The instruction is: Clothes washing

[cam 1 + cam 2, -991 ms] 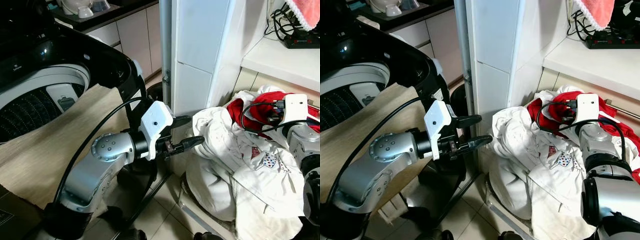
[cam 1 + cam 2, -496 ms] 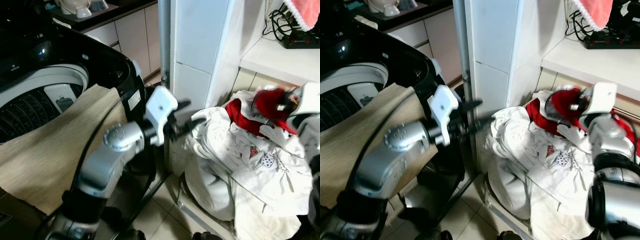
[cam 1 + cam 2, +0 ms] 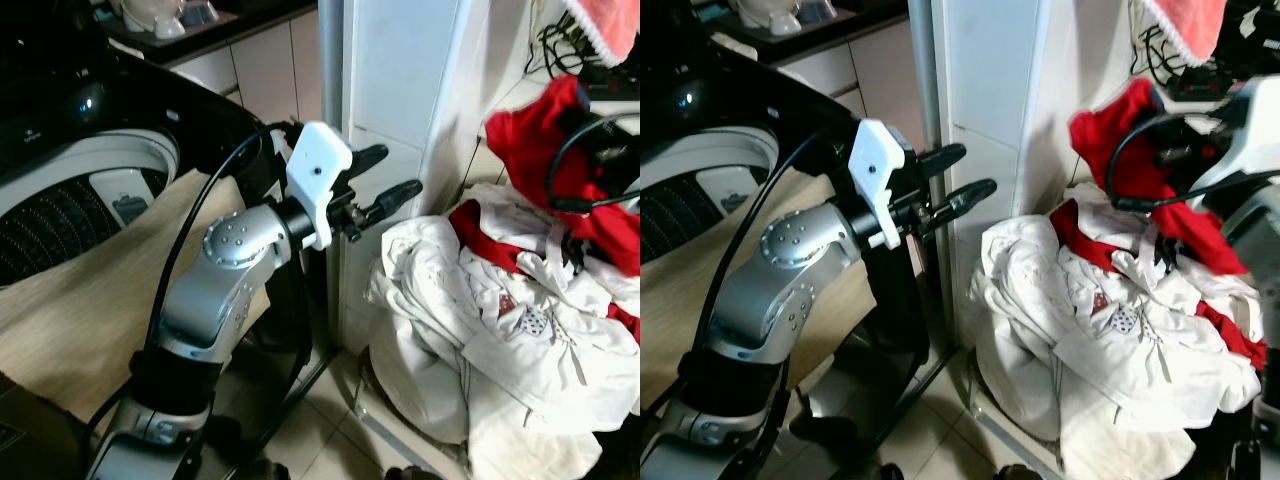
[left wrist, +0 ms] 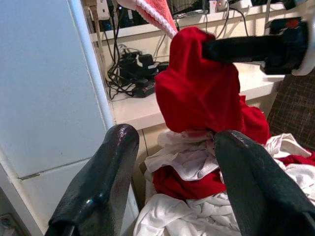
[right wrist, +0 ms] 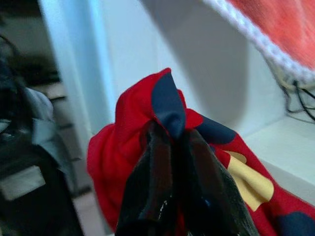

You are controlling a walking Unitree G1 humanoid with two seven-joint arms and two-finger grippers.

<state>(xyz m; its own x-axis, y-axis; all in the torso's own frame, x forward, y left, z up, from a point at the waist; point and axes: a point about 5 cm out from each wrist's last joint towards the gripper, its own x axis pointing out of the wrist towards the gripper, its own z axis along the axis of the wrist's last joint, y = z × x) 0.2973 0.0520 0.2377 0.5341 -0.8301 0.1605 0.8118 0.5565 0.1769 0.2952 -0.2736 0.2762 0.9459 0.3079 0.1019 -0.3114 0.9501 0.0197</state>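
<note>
My right pincer (image 5: 170,147) is clamped on a red garment (image 3: 545,150) with navy and yellow patches, which hangs bunched above the pile of white clothes (image 3: 480,320) beside the white cabinet (image 3: 400,90). My left pincer (image 3: 385,175) is spread wide, holding nothing, between the washer (image 3: 90,170) and the pile.

A home laundry corner, black top-loading washing machine with a round steel drum (image 3: 70,215), heap of white and red clothes (image 3: 500,330) on the pale tiled floor (image 3: 330,430), cream kitchen cabinet doors (image 3: 270,70), white shelf with a tangle of black cables (image 3: 1185,75).
</note>
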